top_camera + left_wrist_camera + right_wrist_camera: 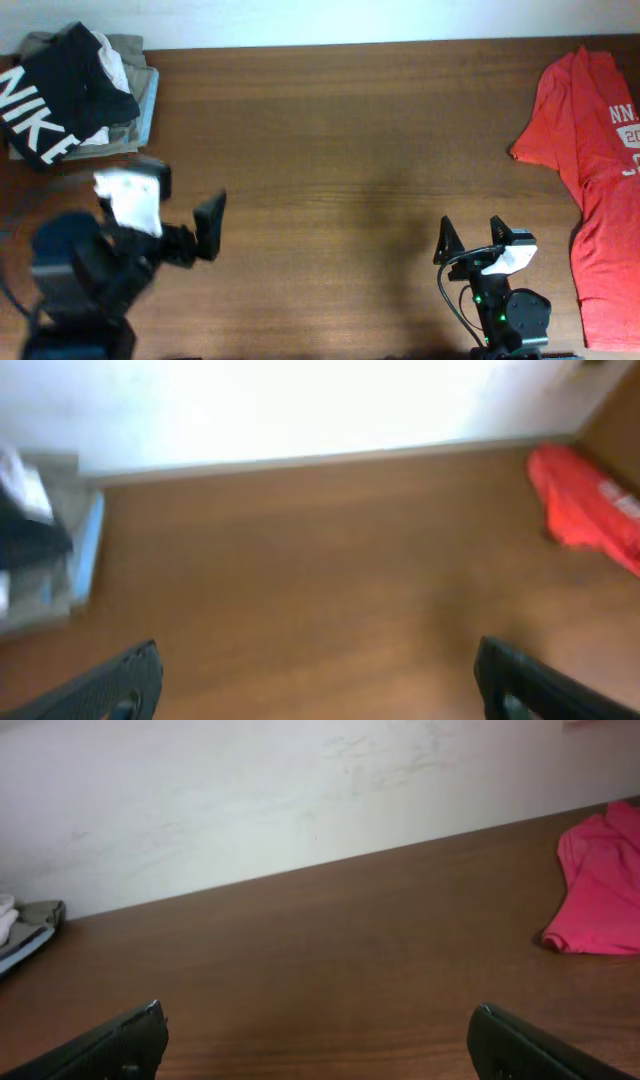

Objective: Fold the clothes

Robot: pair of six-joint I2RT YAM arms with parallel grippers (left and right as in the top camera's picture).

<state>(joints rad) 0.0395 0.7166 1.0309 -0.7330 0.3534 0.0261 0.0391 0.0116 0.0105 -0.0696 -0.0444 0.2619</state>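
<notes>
Both empty, fingers spread wide: left gripper [320,695], right gripper [473,238]. Black shirt [50,100] sits on far-left pile [145,95]; red shirt [590,180] lies unfolded at the counter's [350,150] right edge. Suggest right gripper pinches its near hem, drags it centre, flattens before folding.

A: Black T-shirt [58,92] — position?
B: Upper left of the overhead frame, bunched on top of a stack of folded garments [146,97]. White NIKE lettering faces up, running slantwise.
A: Red T-shirt [600,185]?
B: Right edge, spread flat, partly cut off by the frame — white print up, one sleeve pointing left.
</notes>
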